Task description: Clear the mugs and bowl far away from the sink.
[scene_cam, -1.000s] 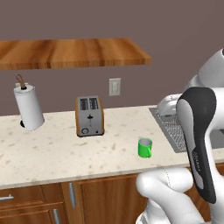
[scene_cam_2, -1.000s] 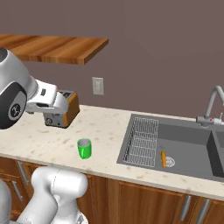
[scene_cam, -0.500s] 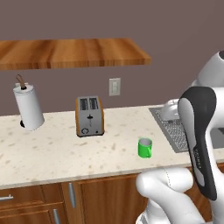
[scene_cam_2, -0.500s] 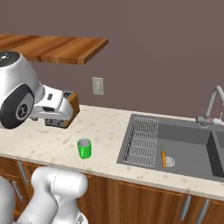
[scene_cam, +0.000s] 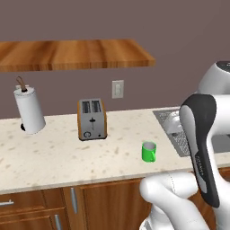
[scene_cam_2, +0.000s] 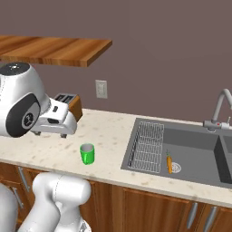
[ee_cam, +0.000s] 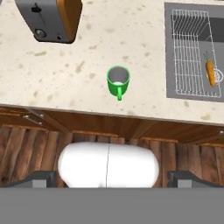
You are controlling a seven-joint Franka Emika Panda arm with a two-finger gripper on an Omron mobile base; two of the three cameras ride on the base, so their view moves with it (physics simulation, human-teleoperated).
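Note:
One small green mug (scene_cam: 149, 152) (scene_cam_2: 87, 153) stands upright near the front edge of the speckled counter, left of the sink (scene_cam_2: 181, 149). From above, the mug (ee_cam: 118, 81) has a pale inside and its handle points toward the counter edge. My gripper (ee_cam: 113, 178) hovers high over the counter's front edge, well short of the mug. It is open, its dark fingertips (ee_cam: 41, 177) wide apart with nothing between them. The sink (ee_cam: 192, 57) lies to the mug's right. The bowl is out of view.
A toaster (scene_cam: 92, 119) (ee_cam: 52, 19) stands at the back of the counter left of the mug, a paper towel roll (scene_cam: 29, 110) further left. A wooden shelf (scene_cam: 72, 54) hangs overhead. A carrot (scene_cam_2: 169, 163) lies in the sink beside the wire rack (scene_cam_2: 147, 146); the faucet (scene_cam_2: 219, 111) rises behind.
The hand has dropped slightly and the arm has shifted a little. The mug has not moved and the gripper stays open.

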